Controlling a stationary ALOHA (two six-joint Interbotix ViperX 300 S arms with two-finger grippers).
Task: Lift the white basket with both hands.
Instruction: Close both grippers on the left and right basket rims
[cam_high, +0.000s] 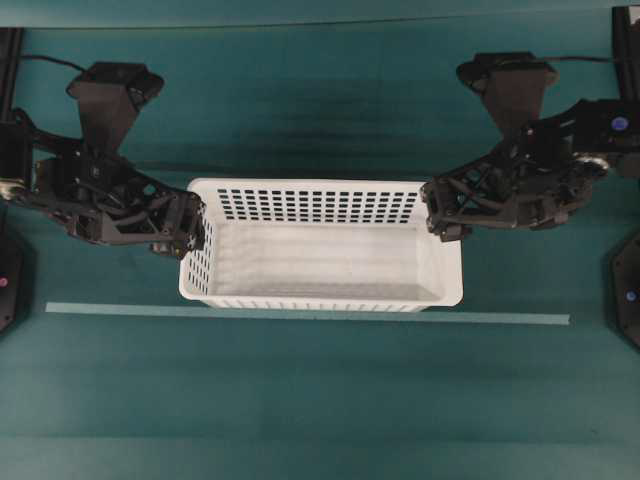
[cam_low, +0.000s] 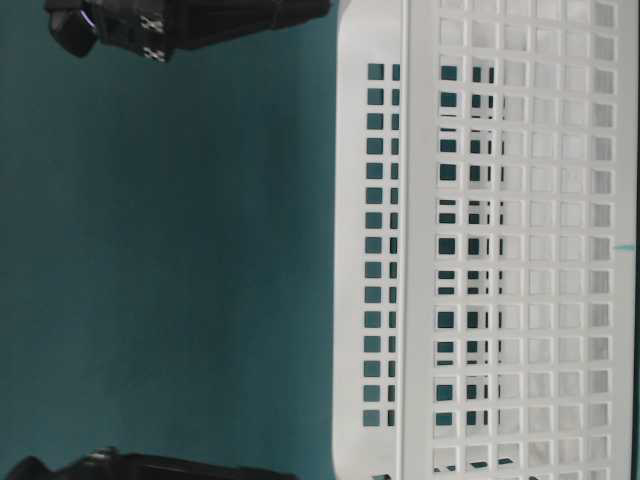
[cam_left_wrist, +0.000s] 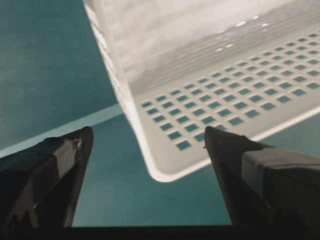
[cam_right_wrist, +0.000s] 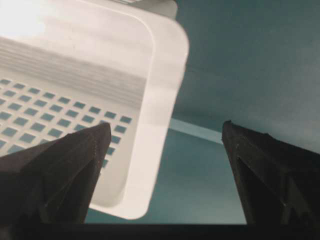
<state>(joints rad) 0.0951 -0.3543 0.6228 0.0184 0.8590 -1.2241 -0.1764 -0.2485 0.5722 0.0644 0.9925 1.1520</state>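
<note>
Both pincers (cam_high: 188, 232) (cam_high: 440, 215) gape astride the unlabelled white basket (cam_high: 320, 250).

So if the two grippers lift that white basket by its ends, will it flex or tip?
The basket looks empty with thin perforated walls, so probably light. Held only at its short ends, the long sides may bow a little. Its rim looks smooth, so it could slip or tilt if one gripper rises first.

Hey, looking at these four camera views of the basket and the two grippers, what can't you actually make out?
- Overhead view: the left gripper and right gripper sit at the white basket ends; their own bodies hide any contact with the rim.
- Table-level view: the basket is cut off by the right edge, both arms by top and bottom edges.
- Wrist views: the rim is blurred; the basket's far end is out of frame.
</note>
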